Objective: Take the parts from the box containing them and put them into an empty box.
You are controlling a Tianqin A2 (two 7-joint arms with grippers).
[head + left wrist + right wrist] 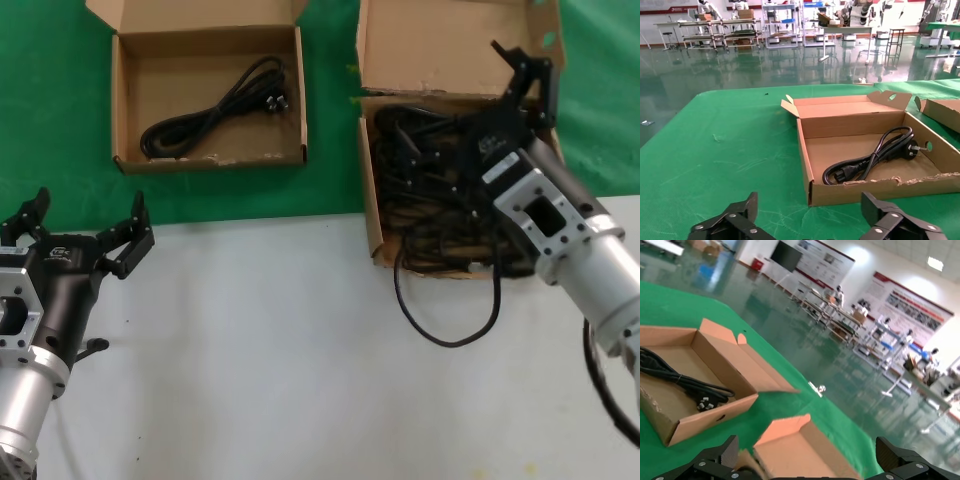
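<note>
The larger brown box (455,45) with the tall lid flap stands at the back right, full of black cable bundles (430,200). One cable loop (450,330) hangs over its front onto the white table. My right gripper (470,105) hovers open over these cables; its wrist view shows its open jaws (810,460) above the box's flap (795,450). The shallow square box (210,158) at the back left holds one cable bundle (215,105), also seen in the left wrist view (875,160). My left gripper (82,225) is open and empty, near the table's front left.
The shallow box sits on a green cloth (50,100), the larger box partly on it; nearer me is the white tabletop (250,350). The shallow box's ragged front rim (890,182) faces my left gripper (812,220). A corner of the larger box (940,110) shows beside it.
</note>
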